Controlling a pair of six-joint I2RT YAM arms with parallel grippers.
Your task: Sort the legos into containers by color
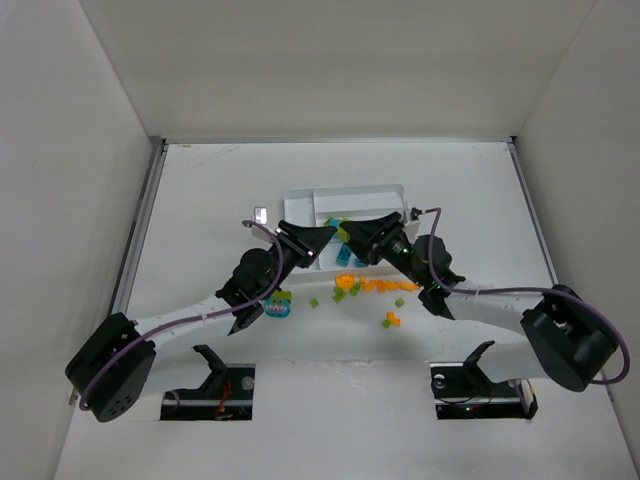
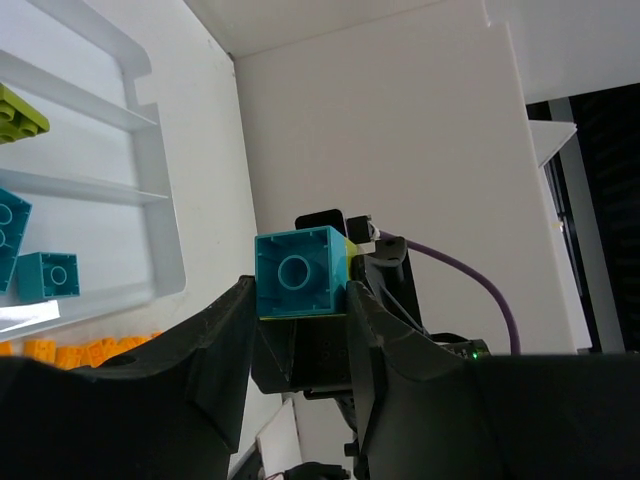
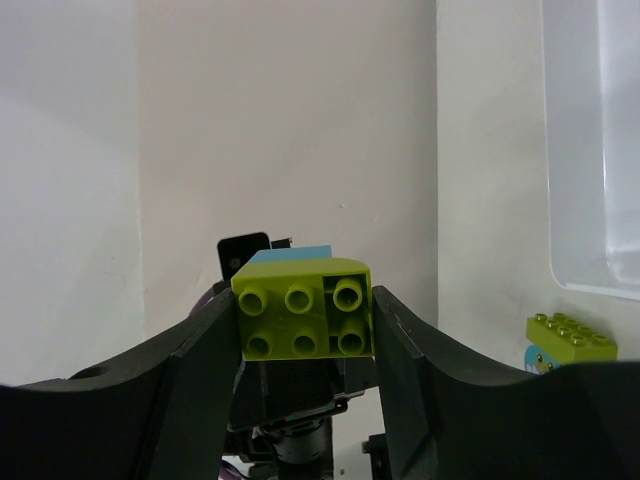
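A teal lego (image 2: 300, 272) and a lime green lego (image 3: 305, 308) are stuck together and held in the air between both arms, at the near edge of the white tray (image 1: 350, 190). My left gripper (image 2: 300, 300) is shut on the teal lego, my right gripper (image 3: 305, 325) on the lime green one. Seen from above, the two grippers (image 1: 318, 242) (image 1: 352, 242) face each other tip to tip with the pair showing between them. In the tray (image 2: 160, 200) lie two teal legos (image 2: 45, 275) in one section and a lime green lego (image 2: 18, 112) in another.
Orange legos (image 1: 382, 285) lie in a row on the table just in front of the tray, with small lime green ones (image 1: 340, 294) beside them and one orange lego (image 1: 392, 320) nearer. A teal and lime stack (image 1: 280, 306) sits under the left arm.
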